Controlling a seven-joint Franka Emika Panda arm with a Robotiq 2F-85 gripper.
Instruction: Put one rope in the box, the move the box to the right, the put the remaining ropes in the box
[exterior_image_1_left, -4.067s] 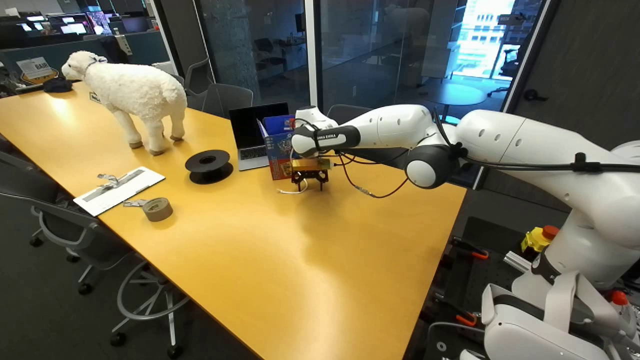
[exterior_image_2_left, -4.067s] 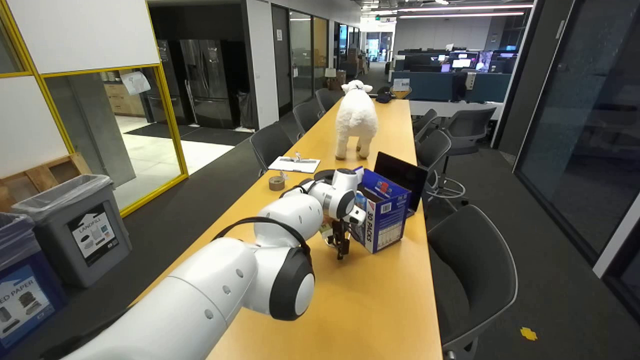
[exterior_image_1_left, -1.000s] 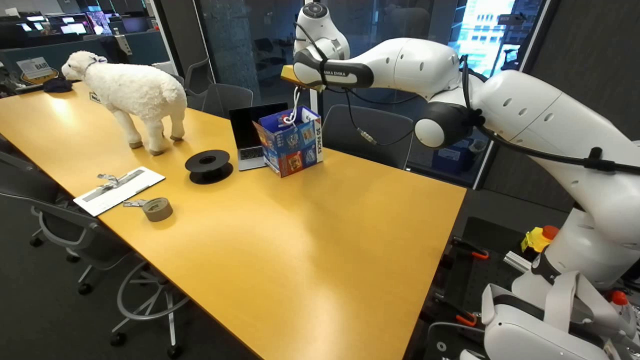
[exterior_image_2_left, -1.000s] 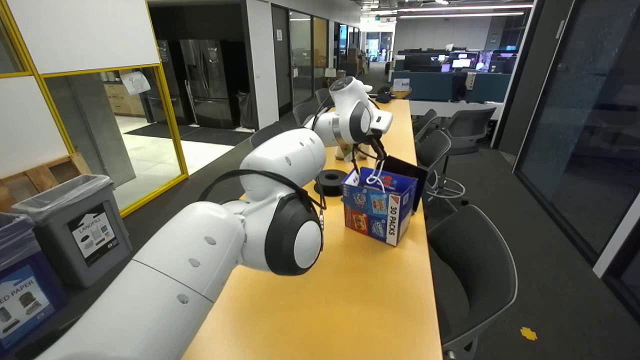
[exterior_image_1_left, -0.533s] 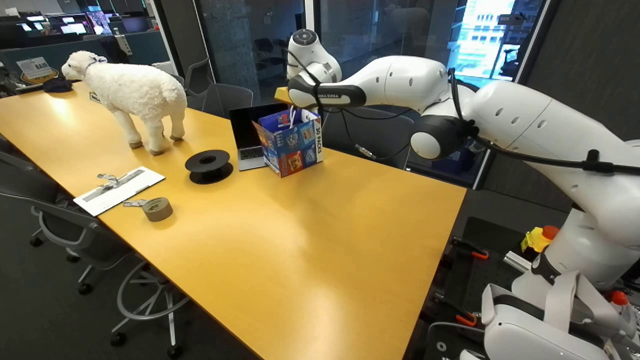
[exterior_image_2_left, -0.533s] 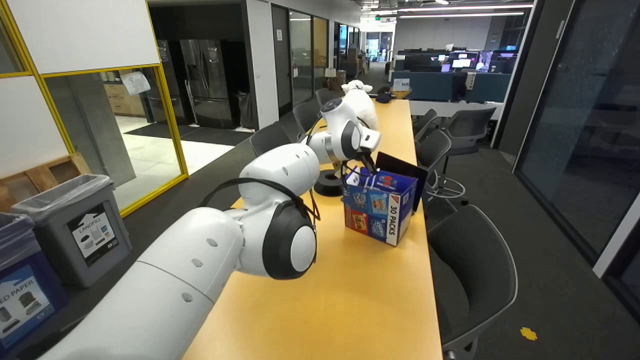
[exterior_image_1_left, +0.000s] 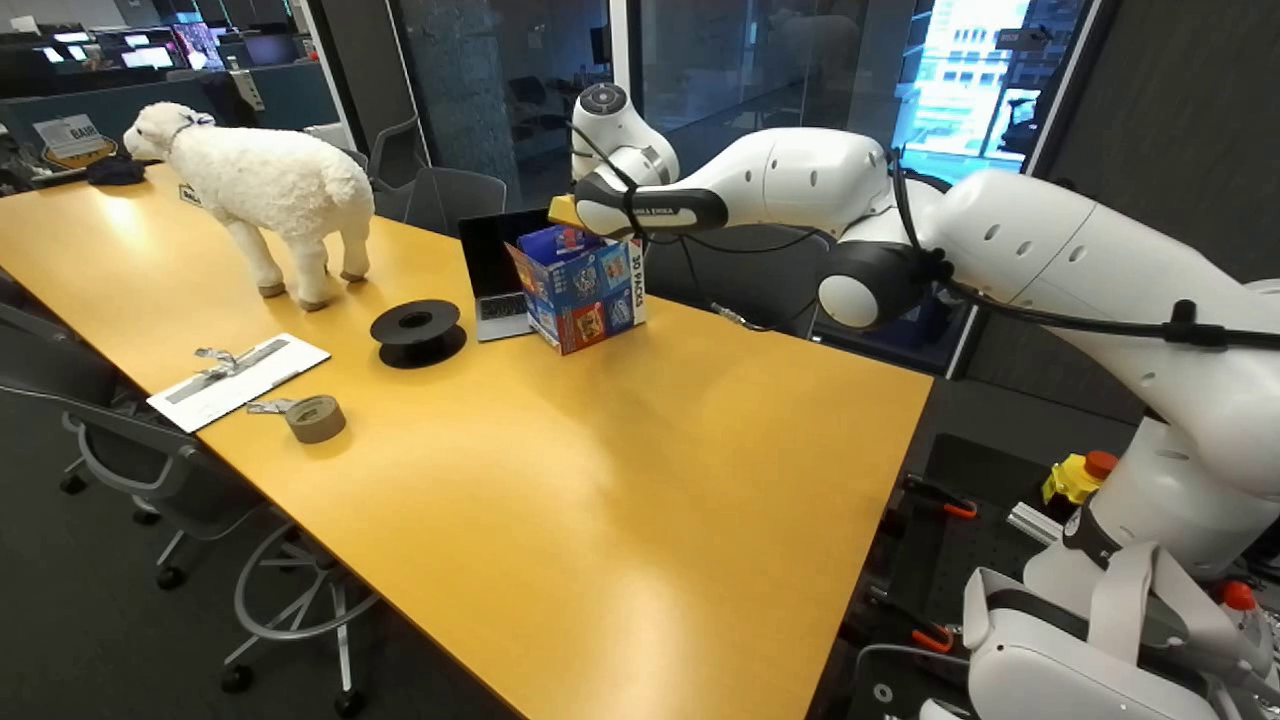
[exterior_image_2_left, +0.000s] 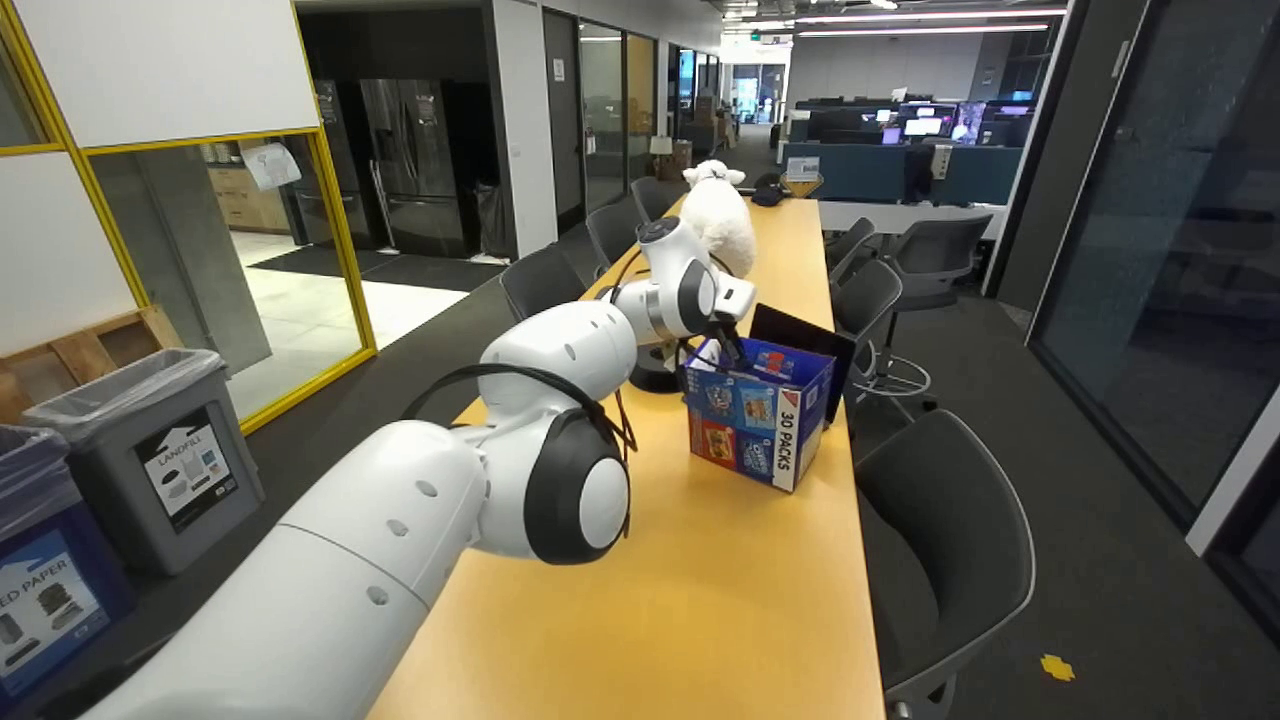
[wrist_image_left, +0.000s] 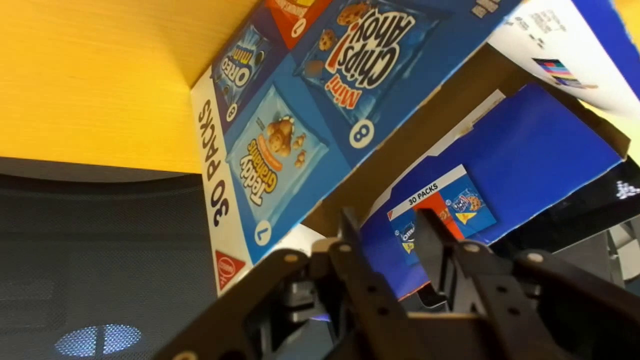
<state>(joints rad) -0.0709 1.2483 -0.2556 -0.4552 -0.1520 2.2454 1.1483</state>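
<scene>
Box (exterior_image_2_left: 738, 418) upright on table (exterior_image_2_left: 690, 610), open top beneath or around parted jaws; cannot tell which.

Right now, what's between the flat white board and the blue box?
In an exterior view, a black spool, then an open laptop, its edge beside the blue box.

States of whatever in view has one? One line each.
claw: open, nothing visible in its grip
30 Packs snack carton: upright, top open
laptop: open, screen dark
black spool: lying flat
tape roll: lying flat
toy sheep: standing
emergency stop: pressed or not, can't tell
landfill bin: lidless, bag-lined
</scene>
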